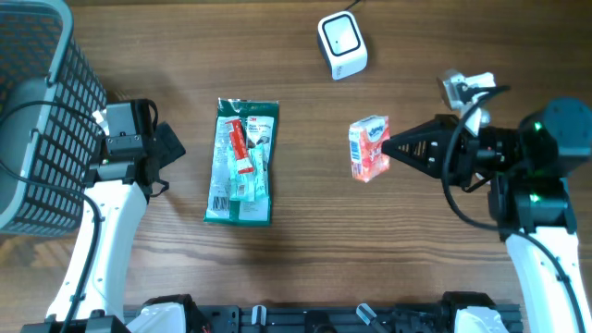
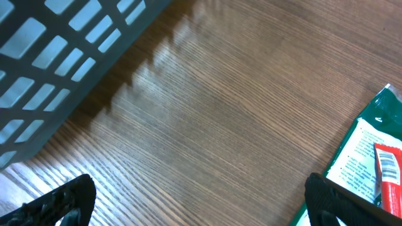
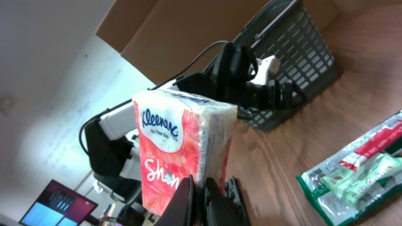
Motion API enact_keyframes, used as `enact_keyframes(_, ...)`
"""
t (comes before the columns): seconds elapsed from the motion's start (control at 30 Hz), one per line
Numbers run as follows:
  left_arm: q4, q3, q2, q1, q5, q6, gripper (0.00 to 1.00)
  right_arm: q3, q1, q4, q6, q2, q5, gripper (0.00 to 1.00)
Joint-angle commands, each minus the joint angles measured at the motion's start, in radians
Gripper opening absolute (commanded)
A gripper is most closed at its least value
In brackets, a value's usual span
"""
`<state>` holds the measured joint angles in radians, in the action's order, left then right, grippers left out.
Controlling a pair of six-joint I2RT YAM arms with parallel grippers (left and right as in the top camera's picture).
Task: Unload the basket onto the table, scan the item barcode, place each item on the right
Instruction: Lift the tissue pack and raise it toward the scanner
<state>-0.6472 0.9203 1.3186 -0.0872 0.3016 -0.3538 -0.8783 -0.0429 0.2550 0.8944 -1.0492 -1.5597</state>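
Now tissue pack (image 1: 369, 145) sits clamped between right jaws.

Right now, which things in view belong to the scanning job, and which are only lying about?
For the job:
Kleenex tissue pack, held in the right gripper
white scanner

Only lying about:
green packet
grey basket

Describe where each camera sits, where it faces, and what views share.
Overhead: above the table, facing straight down; left arm, right arm, scanner, Kleenex pack.
Left wrist: on the left arm, facing the table; left jaws open, tips in bottom corners.
Right wrist: on the right arm, facing across past right jaws shut on the Kleenex pack.
Shared: basket and green pack, in all three.
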Motion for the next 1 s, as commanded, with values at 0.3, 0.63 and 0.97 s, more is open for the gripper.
enact_keyframes(0.3, 0.003, -0.004, 0.005, -0.005, 0.002, 0.002, 1.00, -0.004, -0.003, 0.014, 0.068, 0.008, -0.061, 0.04)
enact_keyframes(0.63, 0.003, -0.004, 0.005, -0.005, 0.002, 0.002, 1.00, 0.212, 0.000, -0.200, -0.168, -0.089, 0.333, 0.04)
enact_keyframes(0.97, 0.003, -0.004, 0.005, -0.005, 0.002, 0.002, 1.00, 0.372, 0.033, -0.372, -0.367, -0.199, 0.729, 0.04)
